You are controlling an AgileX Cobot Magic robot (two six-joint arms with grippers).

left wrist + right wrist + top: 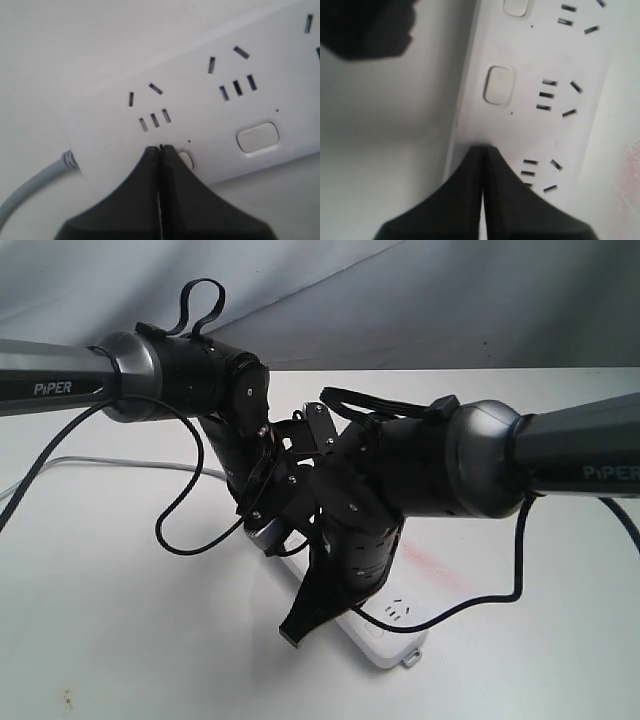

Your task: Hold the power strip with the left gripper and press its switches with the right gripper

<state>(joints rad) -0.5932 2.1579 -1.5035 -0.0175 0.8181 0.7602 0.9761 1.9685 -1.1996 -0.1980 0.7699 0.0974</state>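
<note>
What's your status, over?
Left hand shut, tips over the end switch by the cord. Right hand shut, tips at the power strip edge. Strip flat, not gripped.

Long white power strip lying flat, running from mid-table toward the near edge, tab end closest. Showing white rounded-square switches along one side. Touching the switch nearest the grey cord with the left gripper, fingers pinched together. Resting the right gripper, likewise pinched, on that same row.
</note>
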